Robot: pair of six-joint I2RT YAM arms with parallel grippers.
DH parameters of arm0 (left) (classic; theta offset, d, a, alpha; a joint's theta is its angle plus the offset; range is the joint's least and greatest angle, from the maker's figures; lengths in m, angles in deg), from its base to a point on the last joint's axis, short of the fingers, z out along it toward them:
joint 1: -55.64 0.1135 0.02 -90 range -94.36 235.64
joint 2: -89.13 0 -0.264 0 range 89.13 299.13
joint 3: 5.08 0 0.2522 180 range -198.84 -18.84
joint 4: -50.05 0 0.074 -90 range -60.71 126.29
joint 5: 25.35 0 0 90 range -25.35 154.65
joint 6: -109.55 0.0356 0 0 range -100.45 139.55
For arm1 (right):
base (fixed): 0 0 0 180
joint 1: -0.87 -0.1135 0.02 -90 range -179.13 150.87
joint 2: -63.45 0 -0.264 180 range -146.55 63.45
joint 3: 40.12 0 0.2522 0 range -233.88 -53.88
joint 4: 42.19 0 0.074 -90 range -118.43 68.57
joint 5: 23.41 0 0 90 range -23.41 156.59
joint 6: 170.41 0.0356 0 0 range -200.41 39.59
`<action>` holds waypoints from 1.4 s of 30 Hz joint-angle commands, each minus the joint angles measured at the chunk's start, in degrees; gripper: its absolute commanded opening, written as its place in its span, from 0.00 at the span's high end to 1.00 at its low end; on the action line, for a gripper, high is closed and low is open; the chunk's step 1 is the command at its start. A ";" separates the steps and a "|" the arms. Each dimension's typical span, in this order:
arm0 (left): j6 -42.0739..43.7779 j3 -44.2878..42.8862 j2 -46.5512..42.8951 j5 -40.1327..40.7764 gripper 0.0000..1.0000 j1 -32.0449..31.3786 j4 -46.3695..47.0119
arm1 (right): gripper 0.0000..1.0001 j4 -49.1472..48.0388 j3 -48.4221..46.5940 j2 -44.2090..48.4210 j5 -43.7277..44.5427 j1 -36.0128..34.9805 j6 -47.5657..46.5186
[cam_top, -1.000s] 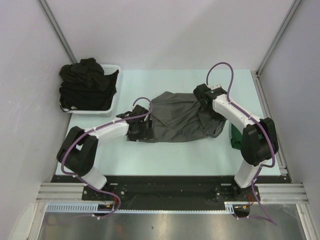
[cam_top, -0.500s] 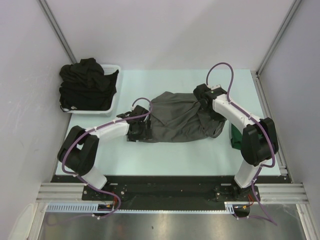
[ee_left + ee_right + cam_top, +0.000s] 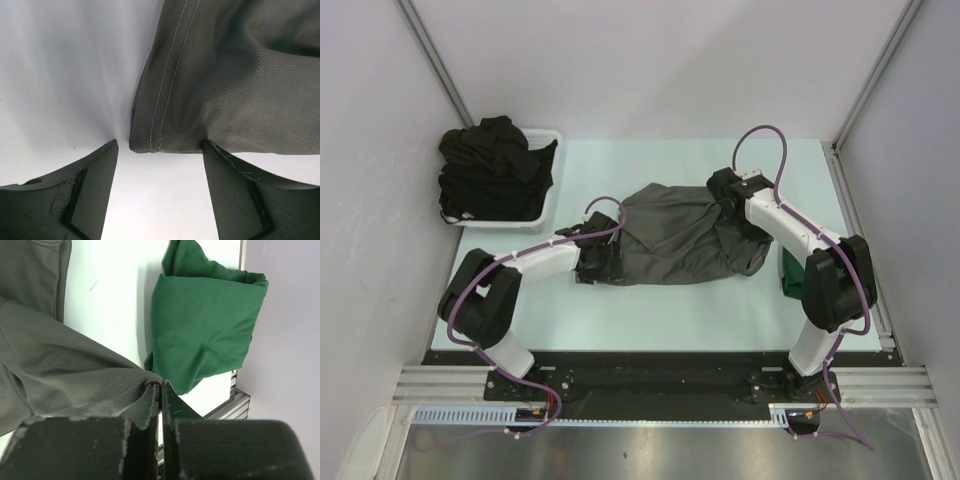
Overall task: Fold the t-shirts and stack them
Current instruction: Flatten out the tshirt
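The grey shirt (image 3: 670, 240) lies spread out in the middle of the table (image 3: 670, 310). The left gripper (image 3: 160, 150) is open wide, and the shirt's left corner sits between its fingers. The right gripper (image 3: 160, 387) is shut tight, pinching the shirt's far right edge. The green shirt (image 3: 205, 330) sits by the table's right side.

The spread t-shirt (image 3: 680, 235) lies mid-table (image 3: 670, 310), with the left gripper (image 3: 160, 143) at its left edge and the right gripper (image 3: 160, 385) at its far right part. The basket (image 3: 552, 195), with a heap of t-shirts (image 3: 495, 170) in it, stands far left. The folded t-shirt (image 3: 205, 325) lies at the table's right edge.
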 commanded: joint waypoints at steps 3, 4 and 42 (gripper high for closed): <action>-0.76 1.03 1.25 -0.88 0.29 -0.35 2.19 | 1.00 0.96 -0.66 1.77 0.99 0.01 0.28; -0.67 0.85 1.34 -0.97 0.30 -0.35 2.10 | 1.00 0.96 -0.66 1.77 1.07 0.10 0.37; 2.49 -2.05 0.29 -1.23 0.94 -0.35 -2.73 | 0.75 3.07 0.83 -9.22 2.39 1.41 4.94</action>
